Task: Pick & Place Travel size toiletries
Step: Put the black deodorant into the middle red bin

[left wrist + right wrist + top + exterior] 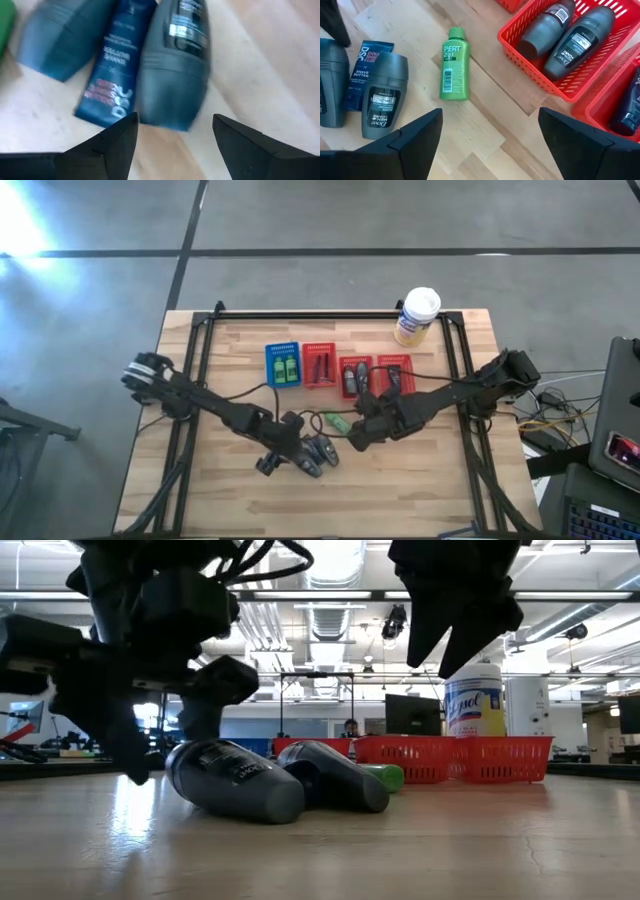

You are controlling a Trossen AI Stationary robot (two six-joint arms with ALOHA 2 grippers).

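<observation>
The left hand (300, 463) hangs open just above a small cluster of loose toiletries near the middle of the table (420, 490), toward its front edge: two dark grey roll-on bottles (384, 95) lying on their sides with a flat blue tube (116, 65) between them. The right hand (357, 442) hovers open over a green bottle (455, 70), which lies on the bare wood just beside that cluster. Toward the back edge stands a row of baskets: a blue basket (283, 348) holding green bottles, then three red baskets (319, 347) with dark toiletries. A yellow canister (416, 317) stands near the back right corner.
</observation>
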